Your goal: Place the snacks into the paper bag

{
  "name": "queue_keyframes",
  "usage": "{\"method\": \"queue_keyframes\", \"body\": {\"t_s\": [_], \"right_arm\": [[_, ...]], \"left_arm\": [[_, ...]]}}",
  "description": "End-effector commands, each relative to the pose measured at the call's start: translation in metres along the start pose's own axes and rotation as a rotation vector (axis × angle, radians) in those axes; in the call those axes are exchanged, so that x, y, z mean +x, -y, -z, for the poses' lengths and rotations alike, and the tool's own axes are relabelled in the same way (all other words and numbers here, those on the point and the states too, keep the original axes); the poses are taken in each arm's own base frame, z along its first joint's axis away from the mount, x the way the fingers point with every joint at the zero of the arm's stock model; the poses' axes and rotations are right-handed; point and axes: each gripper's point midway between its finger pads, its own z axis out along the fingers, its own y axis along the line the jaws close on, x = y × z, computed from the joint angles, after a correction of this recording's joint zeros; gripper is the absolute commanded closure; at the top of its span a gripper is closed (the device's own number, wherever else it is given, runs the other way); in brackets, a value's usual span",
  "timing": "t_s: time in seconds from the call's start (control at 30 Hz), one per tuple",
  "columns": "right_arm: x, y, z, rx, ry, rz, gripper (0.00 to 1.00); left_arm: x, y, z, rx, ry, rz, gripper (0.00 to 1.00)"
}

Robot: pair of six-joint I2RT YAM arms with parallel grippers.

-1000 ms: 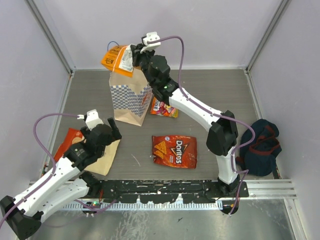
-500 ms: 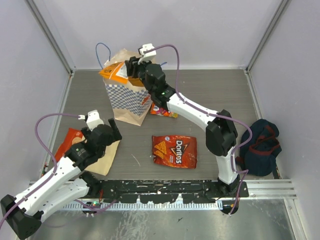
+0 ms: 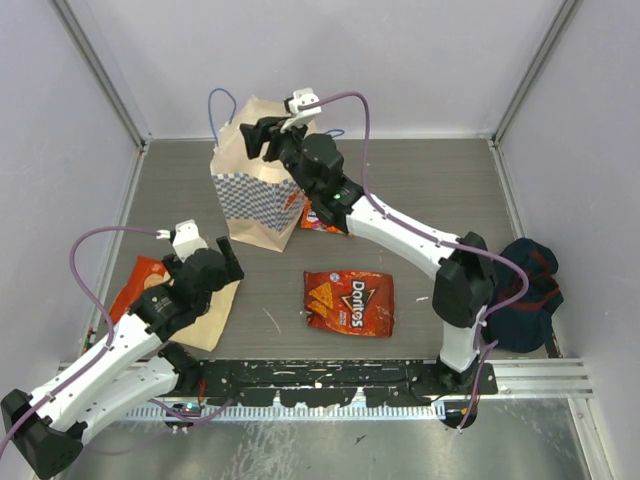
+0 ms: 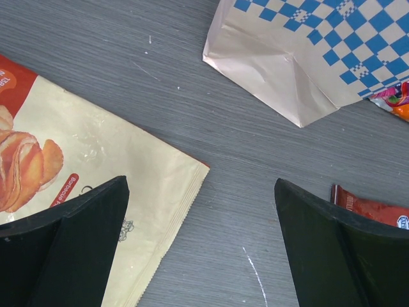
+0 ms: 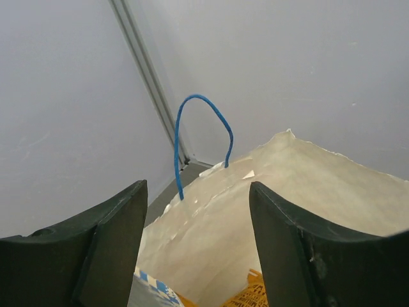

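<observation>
The paper bag (image 3: 250, 195) stands upright at the back left, and my right gripper (image 3: 256, 136) hangs open over its mouth. In the right wrist view the right gripper (image 5: 197, 192) has nothing between its fingers, and an orange pack (image 5: 250, 298) lies down inside the paper bag (image 5: 255, 211). A red Doritos bag (image 3: 349, 301) lies flat mid-table. The pink-yellow candy pack (image 3: 321, 219) lies by the bag's right side, partly under the right arm. My left gripper (image 4: 201, 246) is open well above the table, beside a cream and red-orange pack (image 4: 89, 160).
A dark navy cloth bag (image 3: 526, 296) sits at the right edge next to the right arm's base. The paper bag's blue cord handle (image 5: 192, 121) sticks up near the back corner post. Grey walls close in the table on three sides.
My right gripper has opened and let go of the orange pack, which has dropped from above the rim into the paper bag. The left arm has not moved.
</observation>
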Motion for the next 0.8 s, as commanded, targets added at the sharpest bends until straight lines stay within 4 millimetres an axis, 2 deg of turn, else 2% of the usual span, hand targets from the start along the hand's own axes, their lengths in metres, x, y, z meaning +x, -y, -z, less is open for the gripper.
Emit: {"method": "queue_keyframes", "body": {"t_s": [0.0, 0.1, 0.17, 0.23, 0.4, 0.5, 0.6, 0.77], "right_arm": [[-0.090, -0.037, 0.036, -0.097, 0.164, -0.049, 0.31], [-0.109, -0.051, 0.060, -0.124, 0.152, -0.039, 0.34], [-0.118, -0.052, 0.076, -0.127, 0.125, -0.051, 0.34], [-0.120, -0.041, 0.092, -0.087, 0.104, -0.064, 0.34], [-0.109, 0.002, 0.137, 0.055, 0.072, -0.045, 0.34], [-0.088, 0.032, 0.159, 0.151, 0.022, -0.027, 0.34], [-0.058, 0.065, 0.179, 0.239, -0.032, -0.029, 0.33], [-0.004, 0.130, 0.188, 0.374, -0.114, -0.052, 0.31]], "left_arm": [[-0.013, 0.004, 0.002, 0.012, 0.051, 0.034, 0.02], [-0.016, 0.003, 0.003, 0.010, 0.058, 0.040, 0.02], [-0.017, 0.002, 0.004, 0.008, 0.061, 0.041, 0.02], [-0.018, 0.002, 0.005, 0.009, 0.065, 0.044, 0.02], [-0.016, 0.001, 0.005, 0.009, 0.062, 0.044, 0.02], [-0.017, 0.002, 0.005, 0.012, 0.062, 0.045, 0.02], [-0.019, 0.003, 0.006, 0.011, 0.065, 0.047, 0.02], [-0.019, 0.005, 0.007, 0.015, 0.056, 0.049, 0.02]]}}
